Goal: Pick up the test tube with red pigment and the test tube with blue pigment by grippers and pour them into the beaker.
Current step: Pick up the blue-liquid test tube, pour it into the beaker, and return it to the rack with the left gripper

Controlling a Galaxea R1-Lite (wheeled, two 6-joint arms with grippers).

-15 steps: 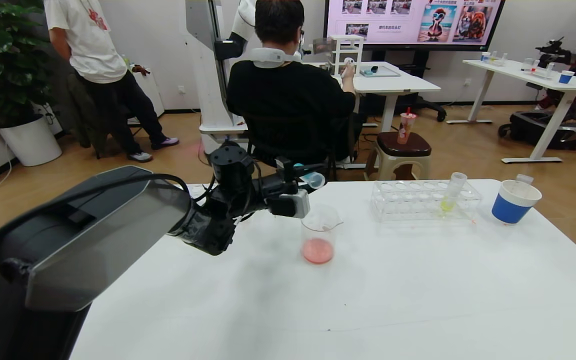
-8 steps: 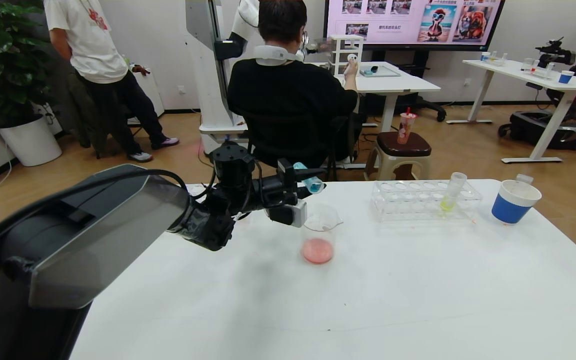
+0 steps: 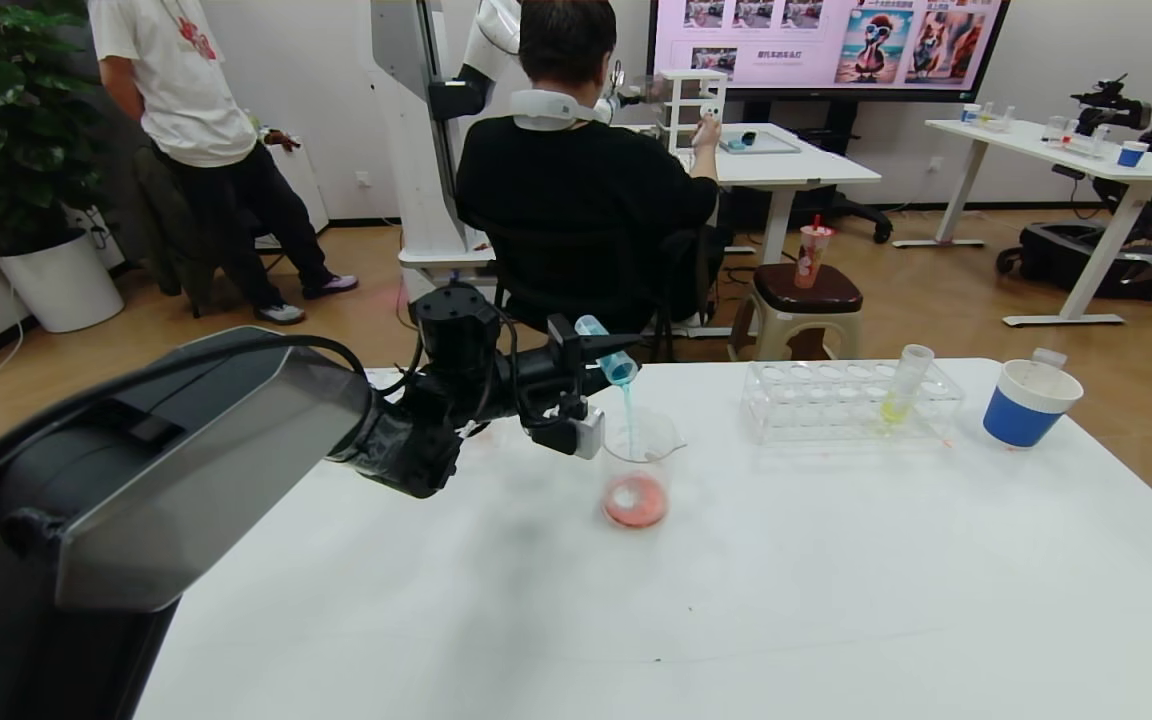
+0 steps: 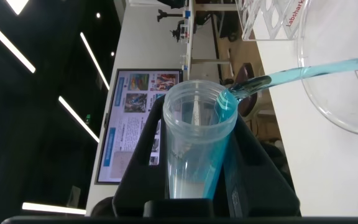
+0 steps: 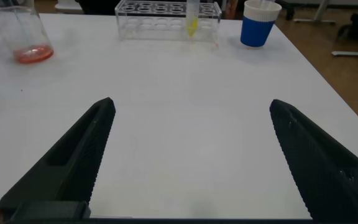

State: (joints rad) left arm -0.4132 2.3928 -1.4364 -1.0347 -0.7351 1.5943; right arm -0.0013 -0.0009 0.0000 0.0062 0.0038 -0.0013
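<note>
**Blue pigment streams into the beaker**

Taking the beaker (image 3: 639,470) as the mark: nearest the robot, the right gripper (image 5: 191,162) hangs over bare white table (image 3: 736,620) on the near side of the beaker, well apart from it, its two black fingers (image 5: 73,162) spread wide with nothing between them. Just beside the beaker on its left, the left gripper (image 3: 591,352) is pinched on the test tube with blue pigment (image 3: 604,357), which lies tipped with its mouth down over the beaker's rim. A thin cyan stream (image 3: 627,420) falls from the tube's lip into the beaker, where a shallow pool of orange-red liquid (image 3: 634,500) sits at the bottom. In the left wrist view the same tube (image 4: 197,143) is clamped between the black jaws, blue liquid running along its wall and out past the curved beaker rim (image 4: 328,81). To the right of the beaker and slightly farther back stands a clear tube rack (image 3: 851,400) holding one tube with yellow-green liquid (image 3: 904,385). Right of that rack is a blue-and-white paper cup (image 3: 1028,402) near the table's far right corner.
</note>
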